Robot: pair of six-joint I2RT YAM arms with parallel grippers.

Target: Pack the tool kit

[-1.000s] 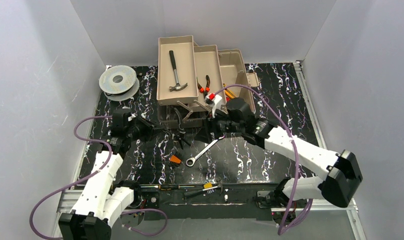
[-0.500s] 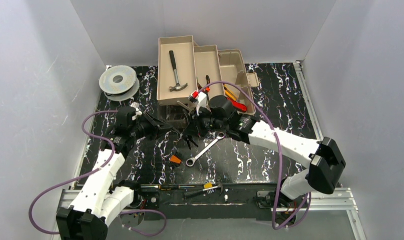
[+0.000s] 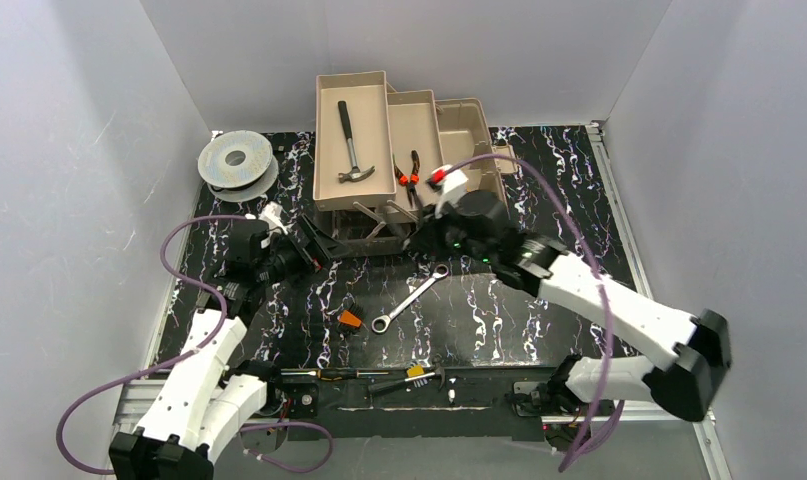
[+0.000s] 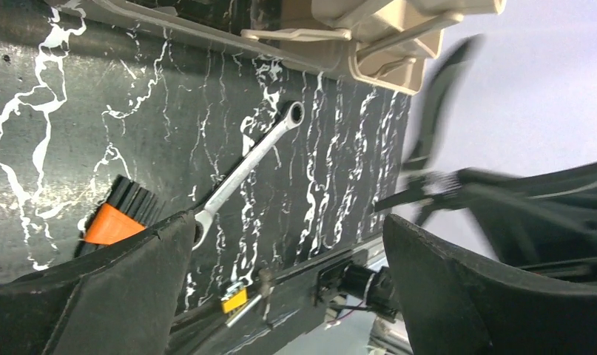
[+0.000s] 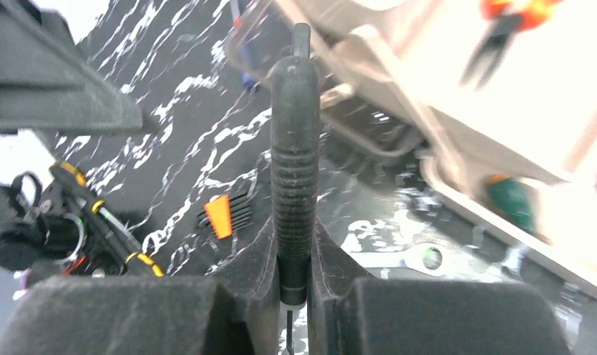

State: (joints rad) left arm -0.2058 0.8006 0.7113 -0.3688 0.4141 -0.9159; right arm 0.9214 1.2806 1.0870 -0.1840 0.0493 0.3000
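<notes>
One tool up: right fingers (image 5: 236, 296) clenched on black handle (image 5: 294, 148), swung from desk (image 3: 539, 300) toward toolbox (image 3: 329, 130), far centre. Drop-in looks next. Left fingers (image 4: 117, 281) spread, empty. Wrench (image 3: 409, 297) unpacked on desk.

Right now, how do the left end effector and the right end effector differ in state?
The left end effector is wide open; the right end effector is shut. The left one holds nothing; the right one clamps a black ribbed tool handle. Both are black and hover near the front of the tan plastic toolbox.
</notes>
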